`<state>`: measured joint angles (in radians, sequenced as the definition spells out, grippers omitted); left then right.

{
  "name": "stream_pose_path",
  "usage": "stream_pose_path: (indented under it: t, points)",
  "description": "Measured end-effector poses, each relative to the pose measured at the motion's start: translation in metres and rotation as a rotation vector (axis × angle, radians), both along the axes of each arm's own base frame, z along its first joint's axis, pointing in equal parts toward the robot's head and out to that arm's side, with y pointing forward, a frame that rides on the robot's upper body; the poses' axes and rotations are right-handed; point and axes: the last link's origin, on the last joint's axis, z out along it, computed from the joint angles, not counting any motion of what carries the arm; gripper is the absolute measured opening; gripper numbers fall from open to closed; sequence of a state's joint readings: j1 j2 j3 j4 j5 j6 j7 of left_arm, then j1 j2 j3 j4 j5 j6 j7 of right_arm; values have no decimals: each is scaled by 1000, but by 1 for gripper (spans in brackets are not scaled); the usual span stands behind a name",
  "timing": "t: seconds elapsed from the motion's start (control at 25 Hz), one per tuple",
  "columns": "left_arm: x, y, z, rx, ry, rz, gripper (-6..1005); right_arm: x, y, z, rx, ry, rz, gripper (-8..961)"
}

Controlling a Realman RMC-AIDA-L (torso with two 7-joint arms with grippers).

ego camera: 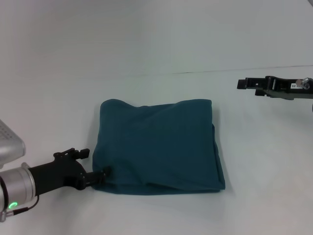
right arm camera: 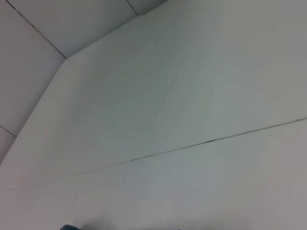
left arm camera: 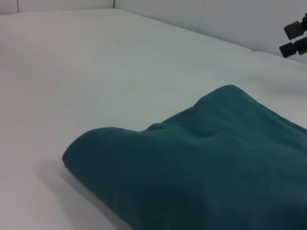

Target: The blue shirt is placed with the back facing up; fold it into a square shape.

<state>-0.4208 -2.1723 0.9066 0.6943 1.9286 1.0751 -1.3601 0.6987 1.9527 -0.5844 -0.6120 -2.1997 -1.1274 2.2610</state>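
The blue shirt sits mid-surface, already folded into a roughly square bundle, plain side up, no lettering visible. Key relation: the left gripper is right at the shirt's near-left corner, tips touching or buried in the fabric edge, so the shirt lies to the right and away from those jaws. They're open, not clenched on cloth. The right gripper hangs well apart, up past the far-right corner, over bare white surface; its jaws look parted w/ nothing between them. So the left arm is way nearer.

Fabric is soft, matte teal knit, puffy at the folded edges w/ shallow wrinkles, and layers show along the near edge. The bundle is slightly wider than deep, imo basically done, maybe just a corner tidy left.
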Motion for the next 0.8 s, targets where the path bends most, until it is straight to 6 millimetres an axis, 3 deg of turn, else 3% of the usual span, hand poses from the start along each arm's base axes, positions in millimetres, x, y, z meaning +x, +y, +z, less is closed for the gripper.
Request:
stream_pose_path:
  t: [0.48, 0.8]
  points:
    - [-3, -3, 2, -12, 19, -3, 877, -5, 3, -1, 0, -2, 14, 812]
    - [0, -7, 31, 33, -19, -48, 877, -5, 4, -1, 0, -2, 13, 808]
